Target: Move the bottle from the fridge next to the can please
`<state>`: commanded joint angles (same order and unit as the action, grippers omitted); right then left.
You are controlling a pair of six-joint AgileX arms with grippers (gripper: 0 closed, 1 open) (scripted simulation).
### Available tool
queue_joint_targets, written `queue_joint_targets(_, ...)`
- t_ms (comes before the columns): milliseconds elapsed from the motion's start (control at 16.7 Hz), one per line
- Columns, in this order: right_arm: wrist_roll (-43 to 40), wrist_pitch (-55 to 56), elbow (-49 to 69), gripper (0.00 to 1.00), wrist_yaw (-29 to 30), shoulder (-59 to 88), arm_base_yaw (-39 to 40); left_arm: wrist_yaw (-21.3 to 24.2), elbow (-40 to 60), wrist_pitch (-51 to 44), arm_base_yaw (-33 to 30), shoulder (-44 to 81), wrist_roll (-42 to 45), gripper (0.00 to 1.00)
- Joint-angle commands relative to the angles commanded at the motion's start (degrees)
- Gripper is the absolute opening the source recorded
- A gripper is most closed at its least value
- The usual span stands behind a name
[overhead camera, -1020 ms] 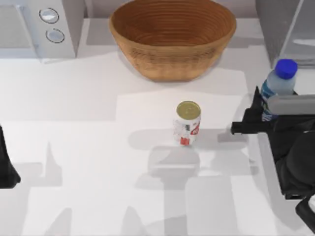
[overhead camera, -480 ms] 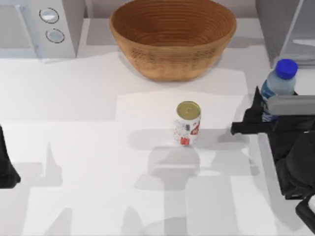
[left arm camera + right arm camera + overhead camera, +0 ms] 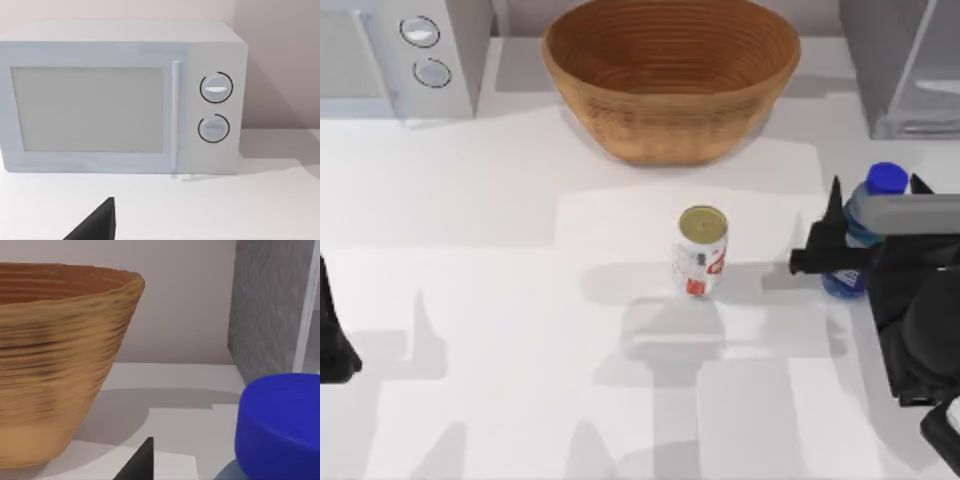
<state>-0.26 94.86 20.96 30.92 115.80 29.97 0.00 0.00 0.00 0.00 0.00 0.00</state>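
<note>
At the right edge of the frame the right gripper (image 3: 873, 215) is open around the bottle (image 3: 865, 218), which stands upright on the table (image 3: 520, 300) below the fridge (image 3: 900, 60) in the upper right corner. The can (image 3: 700, 250) stands at the middle, well apart to the bottle's left. A woven bowl (image 3: 670, 75) sits at top centre, a microwave (image 3: 400, 55) in the upper left. The left arm is parked at the left edge.
</note>
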Motion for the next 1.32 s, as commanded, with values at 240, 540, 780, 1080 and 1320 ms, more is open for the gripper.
queue_joint_targets(240, 0.0, 0.0, 0.0, 1.0, 0.0, 0.0, 0.0, 0.0, 0.0, 0.0, 0.0, 0.0, 0.0, 1.0)
queue_joint_targets(540, 0.0, 0.0, 0.0, 1.0, 0.0, 0.0, 0.0, 0.0, 0.0, 0.0, 0.0, 0.0, 0.0, 1.0)
queue_joint_targets(780, 0.1, 2.4, -2.9, 1.0, 2.0, -0.6, 2.0, 0.0, 0.0, 0.0, 0.0, 0.0, 0.0, 1.0)
queue_joint_targets(1080, 0.0, 4.5, -5.8, 1.0, 4.0, -1.2, 4.0, 0.0, 0.0, 0.0, 0.0, 0.0, 0.0, 1.0)
queue_joint_targets(1320, 0.2, 3.6, -6.4, 1.0, 3.7, -2.7, 3.9, 0.0, 0.0, 0.0, 0.0, 0.0, 0.0, 1.0)
